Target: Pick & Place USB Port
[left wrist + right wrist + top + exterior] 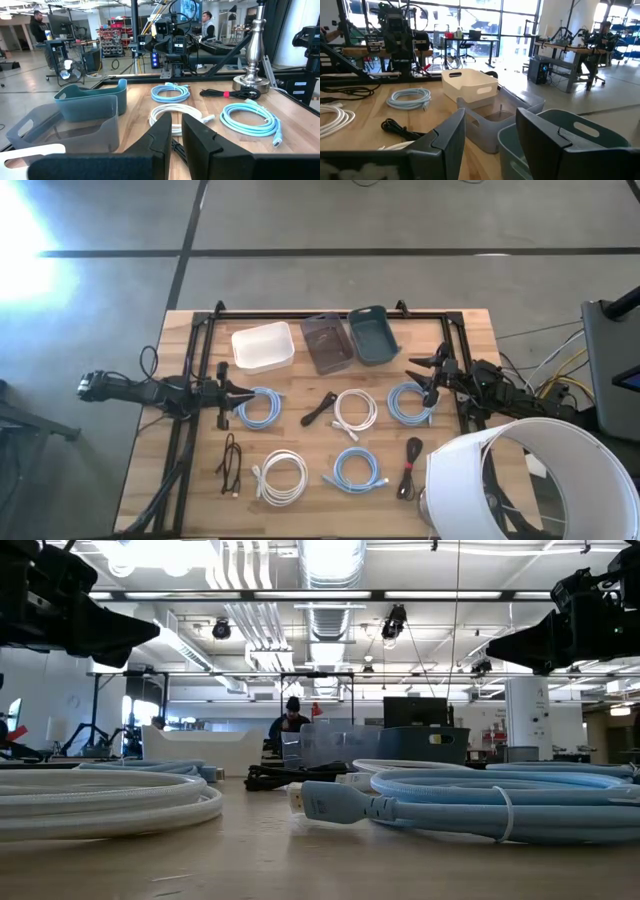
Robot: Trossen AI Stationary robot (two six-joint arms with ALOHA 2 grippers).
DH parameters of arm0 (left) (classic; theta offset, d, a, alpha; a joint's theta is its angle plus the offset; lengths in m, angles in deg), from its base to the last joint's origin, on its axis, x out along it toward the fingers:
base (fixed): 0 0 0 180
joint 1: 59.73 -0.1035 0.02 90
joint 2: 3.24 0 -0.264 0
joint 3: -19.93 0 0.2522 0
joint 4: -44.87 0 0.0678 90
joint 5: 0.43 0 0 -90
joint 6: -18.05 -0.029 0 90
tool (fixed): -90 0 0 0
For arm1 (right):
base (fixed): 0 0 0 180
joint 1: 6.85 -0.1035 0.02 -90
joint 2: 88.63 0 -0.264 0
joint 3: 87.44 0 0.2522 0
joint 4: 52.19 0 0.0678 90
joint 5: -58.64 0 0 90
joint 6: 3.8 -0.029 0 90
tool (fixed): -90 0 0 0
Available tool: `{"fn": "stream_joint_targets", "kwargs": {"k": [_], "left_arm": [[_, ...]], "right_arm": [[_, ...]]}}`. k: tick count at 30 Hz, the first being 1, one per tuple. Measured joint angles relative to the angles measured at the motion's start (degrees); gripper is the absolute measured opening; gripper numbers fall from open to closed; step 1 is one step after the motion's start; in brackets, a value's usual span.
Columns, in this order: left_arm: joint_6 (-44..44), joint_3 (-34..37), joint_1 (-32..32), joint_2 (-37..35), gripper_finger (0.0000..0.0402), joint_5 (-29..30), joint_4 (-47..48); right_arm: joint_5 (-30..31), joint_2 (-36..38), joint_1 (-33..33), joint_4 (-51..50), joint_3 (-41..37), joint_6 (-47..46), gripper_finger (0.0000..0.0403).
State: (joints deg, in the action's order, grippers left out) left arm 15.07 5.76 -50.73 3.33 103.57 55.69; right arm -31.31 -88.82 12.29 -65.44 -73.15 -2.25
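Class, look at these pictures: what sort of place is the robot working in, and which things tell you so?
Probably an open robotics lab or workshop: a wooden table of coiled cables, workbenches with people behind, and exposed ceiling ducts.

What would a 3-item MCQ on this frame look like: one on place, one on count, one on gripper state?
1. Which bin is nearest the left arm?
A white B grey C teal
2. How many light-blue cable coils lie on the table?
A two B three C five
3. The right gripper is:
A open, holding nothing B shut on a cable C inside a bin

Answers:
1 A, the white bin stands leftmost, with the grey bin and teal bin beyond.
2 B, coils and.
3 A, the right gripper shows parted fingers with nothing between.
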Motion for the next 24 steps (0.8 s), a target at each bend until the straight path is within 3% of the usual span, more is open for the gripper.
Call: {"fn": "stream_joint_targets", "kwargs": {"k": [21,24], "left_arm": [[0.00,0.00,0.07,-0.01,0.0048,0.00,-0.02],[0.00,0.01,0.07,-0.01,0.0048,0.00,0.00]], "right_arm": [[0.00,0.00,-0.01,0.09,0.00,0.14,0.0169],[-0.02,0.00,-0.01,0.05,0.00,-7.11,0.0169]]}}
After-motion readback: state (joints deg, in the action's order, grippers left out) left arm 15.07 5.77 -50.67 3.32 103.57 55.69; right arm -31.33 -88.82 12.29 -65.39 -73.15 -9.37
